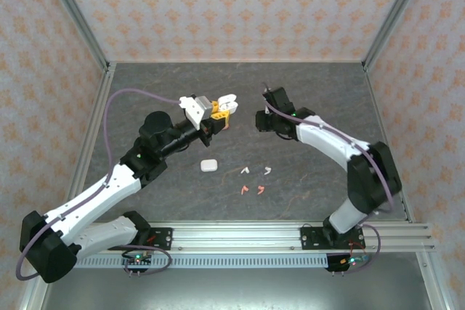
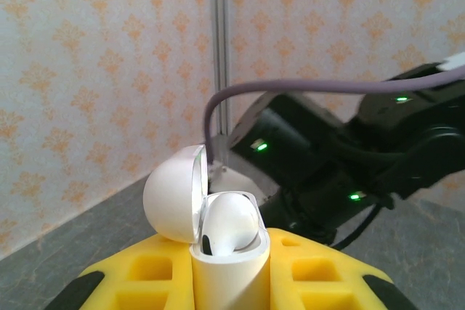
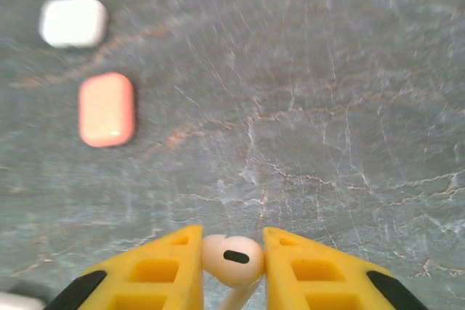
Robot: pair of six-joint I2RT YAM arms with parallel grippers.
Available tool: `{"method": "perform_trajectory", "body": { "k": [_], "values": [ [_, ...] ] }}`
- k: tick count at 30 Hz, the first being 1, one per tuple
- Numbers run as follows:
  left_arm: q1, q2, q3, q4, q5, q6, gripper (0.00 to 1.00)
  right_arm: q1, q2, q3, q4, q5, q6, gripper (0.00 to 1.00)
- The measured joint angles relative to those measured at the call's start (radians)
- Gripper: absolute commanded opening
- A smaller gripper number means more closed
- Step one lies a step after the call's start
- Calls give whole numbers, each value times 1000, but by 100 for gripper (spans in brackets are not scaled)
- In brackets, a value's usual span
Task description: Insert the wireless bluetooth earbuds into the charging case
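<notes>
The left pincer (image 2: 230, 281), clamped on the open charging case (image 2: 174, 197) above the surface (image 1: 312, 85), faced the right pincer (image 3: 232, 270), which pinched a white earbud (image 3: 232, 255) near the case's right side, stem pointing back into the grip.

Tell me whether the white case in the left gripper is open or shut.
Open: the case has its lid hinged back to one side, and a white earbud sits inside.

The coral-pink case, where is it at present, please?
Right wrist view, upper left: the coral-pink case lies on the table, near the white case.
</notes>
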Motion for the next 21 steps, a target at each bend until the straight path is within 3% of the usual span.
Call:
{"method": "perform_trajectory", "body": {
  "k": [12, 21],
  "values": [
    [0, 87, -2, 117, 24, -113, 0, -10, -454, -82, 175, -26, -43, 25],
    [0, 143, 2, 173, 63, -167, 0, -8, -552, -91, 358, -186, -45, 25]
  ]
}}
